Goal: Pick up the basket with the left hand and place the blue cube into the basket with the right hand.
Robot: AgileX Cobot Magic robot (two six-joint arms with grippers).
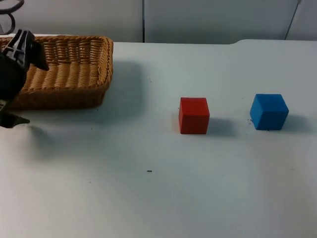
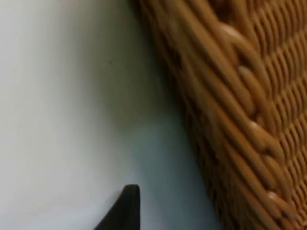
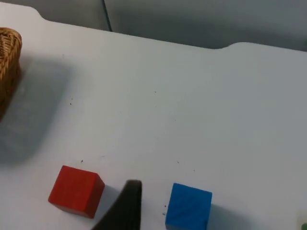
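Flanking blue cube [image 1: 269, 111]: red cube [image 1: 193, 115].

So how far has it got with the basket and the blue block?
Nothing is finished yet. The left gripper is at the woven wicker basket, which sits on the white table. The blue cube sits untouched beside the red cube. Lifting the basket and dropping the blue cube in remain.

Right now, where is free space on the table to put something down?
Bare table in front of both cubes, and between the basket and the red cube. Crowded where the left gripper meets the basket.
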